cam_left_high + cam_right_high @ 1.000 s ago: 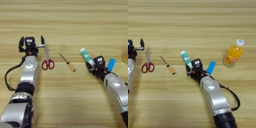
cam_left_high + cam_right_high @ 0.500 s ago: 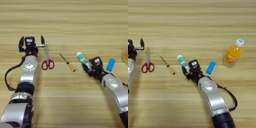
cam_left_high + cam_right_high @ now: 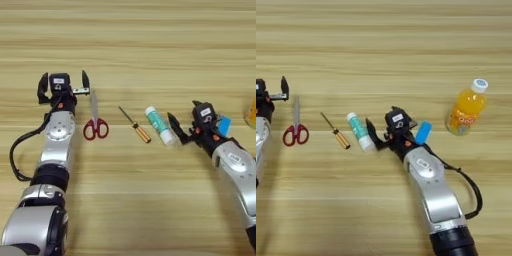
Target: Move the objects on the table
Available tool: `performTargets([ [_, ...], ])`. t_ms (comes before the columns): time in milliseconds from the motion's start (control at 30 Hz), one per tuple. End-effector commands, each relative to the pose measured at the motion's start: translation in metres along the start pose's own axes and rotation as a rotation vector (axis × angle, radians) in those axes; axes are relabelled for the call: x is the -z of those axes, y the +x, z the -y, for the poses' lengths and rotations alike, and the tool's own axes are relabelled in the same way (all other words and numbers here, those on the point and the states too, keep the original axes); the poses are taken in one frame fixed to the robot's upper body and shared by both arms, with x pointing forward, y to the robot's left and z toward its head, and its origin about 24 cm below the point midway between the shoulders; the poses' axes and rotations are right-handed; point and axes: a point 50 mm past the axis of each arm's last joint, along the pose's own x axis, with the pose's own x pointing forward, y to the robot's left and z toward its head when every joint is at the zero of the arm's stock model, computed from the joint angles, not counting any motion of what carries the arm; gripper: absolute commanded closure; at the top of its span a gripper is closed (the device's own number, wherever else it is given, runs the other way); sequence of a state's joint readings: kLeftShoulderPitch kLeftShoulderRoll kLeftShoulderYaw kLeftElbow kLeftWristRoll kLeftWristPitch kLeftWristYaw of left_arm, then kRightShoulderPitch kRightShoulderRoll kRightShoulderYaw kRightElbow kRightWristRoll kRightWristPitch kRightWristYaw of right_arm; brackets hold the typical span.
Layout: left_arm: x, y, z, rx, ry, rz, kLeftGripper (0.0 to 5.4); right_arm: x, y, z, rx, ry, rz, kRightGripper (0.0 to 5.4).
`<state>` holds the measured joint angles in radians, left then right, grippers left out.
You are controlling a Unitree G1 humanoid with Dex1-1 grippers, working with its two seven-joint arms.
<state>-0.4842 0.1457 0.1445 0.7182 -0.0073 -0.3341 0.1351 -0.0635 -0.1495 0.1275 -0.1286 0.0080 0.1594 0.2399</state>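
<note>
Glue stick (image 3: 160, 125) now lies just right of the screwdriver (image 3: 134, 124), shifted left from a second ago by my right gripper (image 3: 186, 126), whose fingers are now spread just beside it; left gripper (image 3: 64, 82) idle, spread, by the scissors (image 3: 94, 118).

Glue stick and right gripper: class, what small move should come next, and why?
Probably draw the right gripper back from the glue stick: its open fingers sit at the stick's near end, which lies flat beside the screwdriver. The left gripper rests open by the scissors.
</note>
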Motion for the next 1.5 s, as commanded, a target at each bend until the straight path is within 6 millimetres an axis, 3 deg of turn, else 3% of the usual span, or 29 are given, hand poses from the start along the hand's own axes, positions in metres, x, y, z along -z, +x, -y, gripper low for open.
performTargets([
  [33, 0.003, -0.002, 0.000, 0.001, 0.009, -0.015, 0.00, -0.016, -0.003, 0.019, 0.099, -0.060, 0.083, 0.52],
  [200, 0.003, -0.002, 0.000, 0.001, 0.009, -0.015, 0.00, -0.025, -0.007, 0.042, 0.205, -0.082, 0.132, 0.04],
  [600, 0.003, -0.002, -0.001, 0.002, 0.010, -0.013, 0.00, -0.038, -0.013, 0.068, 0.344, -0.136, 0.209, 0.04],
  [1033, 0.003, -0.002, -0.001, 0.002, 0.011, -0.015, 0.00, -0.051, -0.018, 0.074, 0.382, -0.169, 0.282, 0.04],
  [1233, 0.003, -0.002, -0.002, 0.002, 0.011, -0.015, 0.00, -0.057, -0.025, 0.087, 0.475, -0.213, 0.314, 0.04],
  [1500, 0.003, -0.002, -0.001, 0.005, 0.007, -0.015, 0.00, -0.052, -0.030, 0.106, 0.602, -0.228, 0.281, 0.04],
])
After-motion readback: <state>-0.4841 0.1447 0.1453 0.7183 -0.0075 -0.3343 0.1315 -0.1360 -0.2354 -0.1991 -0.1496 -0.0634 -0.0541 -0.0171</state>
